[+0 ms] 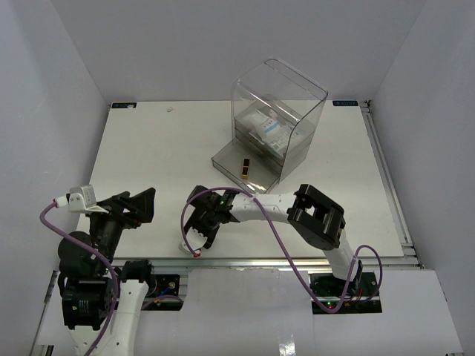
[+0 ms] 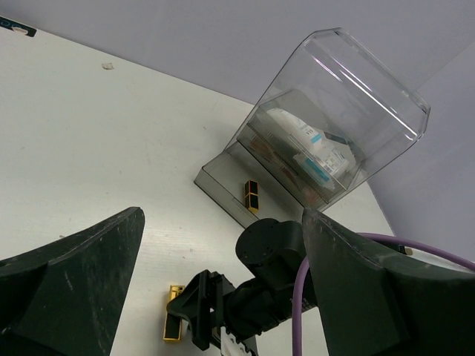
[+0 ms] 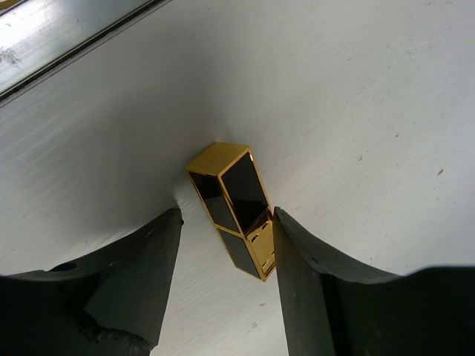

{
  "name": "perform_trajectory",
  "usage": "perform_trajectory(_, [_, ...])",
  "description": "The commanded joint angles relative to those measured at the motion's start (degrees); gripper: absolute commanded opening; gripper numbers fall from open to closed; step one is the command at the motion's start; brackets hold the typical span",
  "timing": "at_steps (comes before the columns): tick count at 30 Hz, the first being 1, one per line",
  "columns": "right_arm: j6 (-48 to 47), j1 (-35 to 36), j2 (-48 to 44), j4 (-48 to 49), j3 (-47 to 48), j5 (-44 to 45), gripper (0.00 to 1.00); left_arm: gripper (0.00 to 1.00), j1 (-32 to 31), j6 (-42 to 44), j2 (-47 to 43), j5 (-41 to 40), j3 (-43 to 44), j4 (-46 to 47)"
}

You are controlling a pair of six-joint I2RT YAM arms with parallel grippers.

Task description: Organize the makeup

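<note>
A gold-and-black lipstick tube (image 3: pixel 234 204) lies flat on the white table near its front edge. My right gripper (image 3: pixel 226 222) straddles it, open, with a gap on the left side and the right finger (image 3: pixel 312 282) close against the tube. In the left wrist view the same tube (image 2: pixel 174 322) shows beside the right gripper (image 2: pixel 194 315). From above, the right gripper (image 1: pixel 199 230) covers it. A second gold lipstick (image 1: pixel 245 167) lies in the pulled-out drawer (image 1: pixel 226 158) of the clear box. White-and-blue sachets (image 1: pixel 267 130) lie inside the box. My left gripper (image 1: pixel 137 204) hangs open and empty at the front left.
The clear plastic drawer box (image 1: pixel 278 89) stands at the back centre-right of the table (image 1: pixel 148 148), its bottom drawer pulled toward me. A metal rail (image 3: pixel 59 37) runs along the table's front edge just beyond the right gripper. The purple cable (image 1: pixel 267 237) loops over the right arm.
</note>
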Motion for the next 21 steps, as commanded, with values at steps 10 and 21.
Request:
perform_trajectory(10, [0.99,-0.15,6.33,-4.73,3.7,-1.23,0.6,0.98,0.25,0.27,-0.65,0.68,-0.92,0.15])
perform_trajectory(21, [-2.82,-0.07,11.48,-14.19,11.41,-0.69,0.4,0.98,0.25,0.59,-1.2,0.54,-1.09,-0.14])
